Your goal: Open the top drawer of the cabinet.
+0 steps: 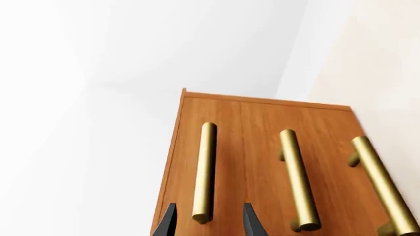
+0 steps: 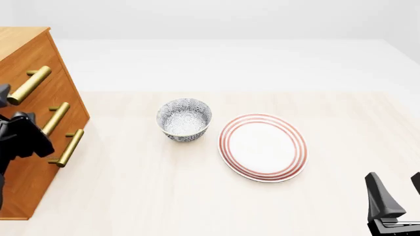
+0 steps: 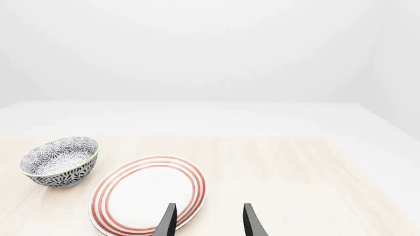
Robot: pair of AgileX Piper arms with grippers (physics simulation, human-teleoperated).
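Nearest the front camera, we saw the right gripper [image 2: 400, 194] spread and holding nothing at the table's near right corner. Our left gripper [image 1: 208, 223] was also spread; only its wrist view showed its fingers straddling the end of a handle [image 1: 205, 172] without touching it. The cabinet [image 2: 23, 49] stood at far left, its top drawer [image 2: 56, 73] shut. Only the front and right wrist views showed the bowl [image 2: 184, 119] beside the plate [image 2: 263, 147].
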